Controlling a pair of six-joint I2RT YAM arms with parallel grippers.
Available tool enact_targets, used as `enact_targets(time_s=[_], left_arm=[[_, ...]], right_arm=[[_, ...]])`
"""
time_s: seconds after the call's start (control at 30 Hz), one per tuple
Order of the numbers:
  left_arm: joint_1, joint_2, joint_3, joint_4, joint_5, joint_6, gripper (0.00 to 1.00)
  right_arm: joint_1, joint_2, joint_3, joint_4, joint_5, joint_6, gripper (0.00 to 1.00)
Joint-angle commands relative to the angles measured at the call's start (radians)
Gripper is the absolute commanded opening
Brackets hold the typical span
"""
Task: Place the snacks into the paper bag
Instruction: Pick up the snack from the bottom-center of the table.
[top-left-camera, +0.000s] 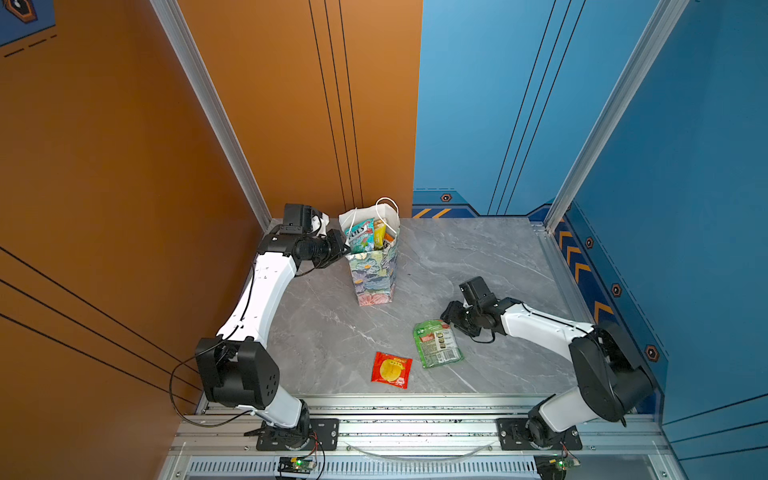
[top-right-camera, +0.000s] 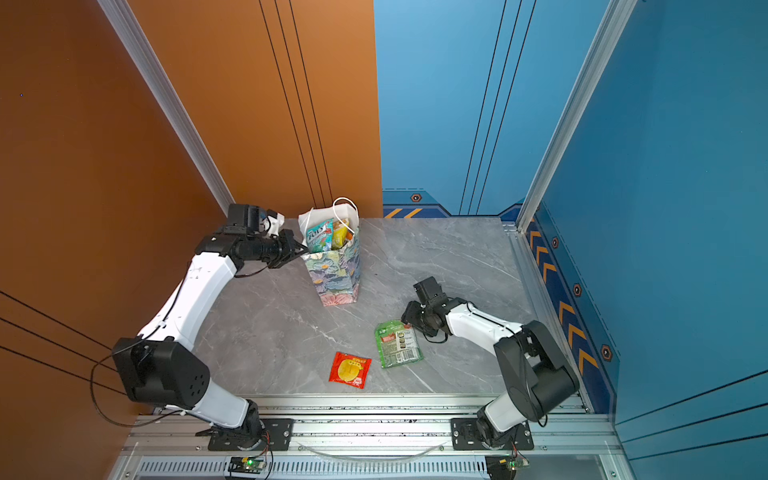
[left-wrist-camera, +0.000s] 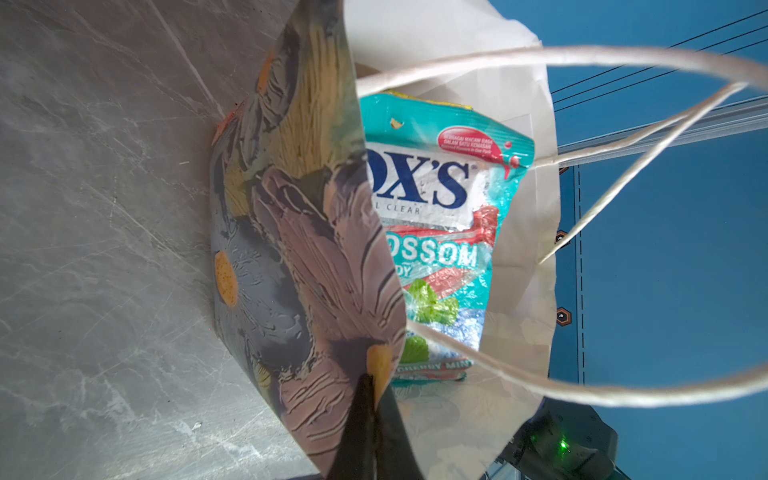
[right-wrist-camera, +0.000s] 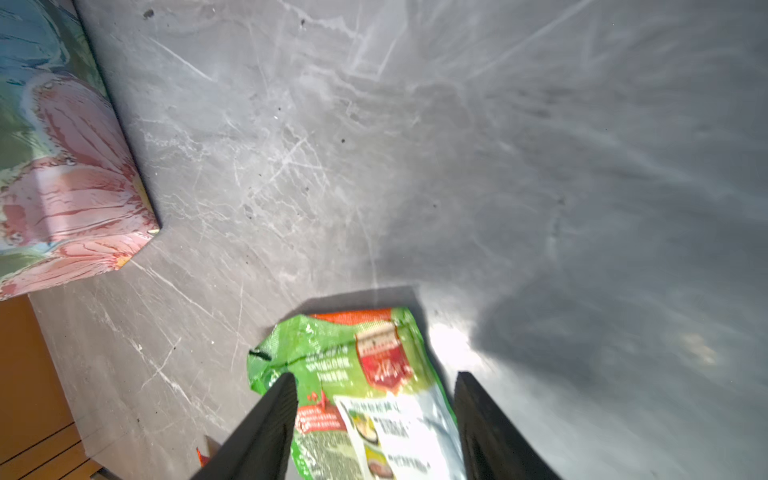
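The red pack (top-left-camera: 391, 369) (top-right-camera: 350, 370) lies flat on the gray tabletop (top-left-camera: 478, 257). It is the pack on the near side of the bag (top-left-camera: 376, 278) (top-right-camera: 334, 278), well apart from it.

The green pack (top-left-camera: 438, 343) (top-right-camera: 399, 344) lies flat too. It is a bit closer to the bag than the red pack and off to the bag's right.

The right tool (top-left-camera: 451, 318) (top-right-camera: 409, 318) is low over the end of the green pack that points toward the bag. In the right wrist view its two black fingers (right-wrist-camera: 274, 415) stand apart, with that end of the green pack (right-wrist-camera: 374, 395) between them. I cannot tell if they touch it. A corner of the bag (right-wrist-camera: 62, 166) shows off to the side.

The bag stands upright, with flowers outside and white inside. A teal pack (top-left-camera: 360, 237) (top-right-camera: 319, 235) and a yellow pack (top-left-camera: 379, 235) (top-right-camera: 340, 237) poke out of its open top. Its white cords (top-left-camera: 387, 208) loop above the rim.

The left tool (top-left-camera: 344, 249) (top-right-camera: 303, 250) is at the bag's top left edge. In the left wrist view its fingers (left-wrist-camera: 357, 436) are pressed together on the bag's wall (left-wrist-camera: 291, 249), one outside and one inside. The teal pack (left-wrist-camera: 432, 208) sits just inside that wall.
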Motion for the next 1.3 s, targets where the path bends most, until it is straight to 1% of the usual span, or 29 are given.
enact_targets(time_s=[0.0,0.2,0.33,0.5,0.63,0.9,1.0,1.1,1.23,1.27], left_arm=[[-0.007,-0.037,-0.001,0.031,0.048,0.001,0.00],[-0.004,-0.029,0.004,0.034,0.055,0.004,0.00],[-0.005,-0.028,0.000,0.039,0.058,0.003,0.00],[-0.007,-0.027,-0.002,0.044,0.059,0.000,0.00],[-0.004,-0.028,-0.002,0.044,0.060,0.002,0.00],[-0.002,-0.029,-0.001,0.044,0.060,0.002,0.00],[-0.001,-0.030,-0.001,0.045,0.061,0.001,0.00],[0.001,-0.032,-0.001,0.044,0.062,0.002,0.00],[0.002,-0.034,0.002,0.045,0.063,0.001,0.00],[0.004,-0.034,0.002,0.044,0.065,0.000,0.00]], right_arm=[[0.010,-0.119,-0.067,-0.148,0.041,0.015,0.63],[0.039,-0.311,-0.186,-0.238,-0.002,0.137,0.63],[0.050,-0.375,-0.261,-0.208,-0.045,0.216,0.63],[0.068,-0.346,-0.323,-0.093,-0.097,0.295,0.61],[0.092,-0.313,-0.338,-0.022,-0.097,0.336,0.59],[0.098,-0.258,-0.385,0.126,-0.098,0.418,0.56],[0.097,-0.238,-0.397,0.164,-0.084,0.435,0.51],[0.098,-0.212,-0.409,0.212,-0.070,0.451,0.41],[0.099,-0.178,-0.410,0.252,-0.053,0.456,0.24],[0.099,-0.175,-0.408,0.261,-0.048,0.456,0.18]])
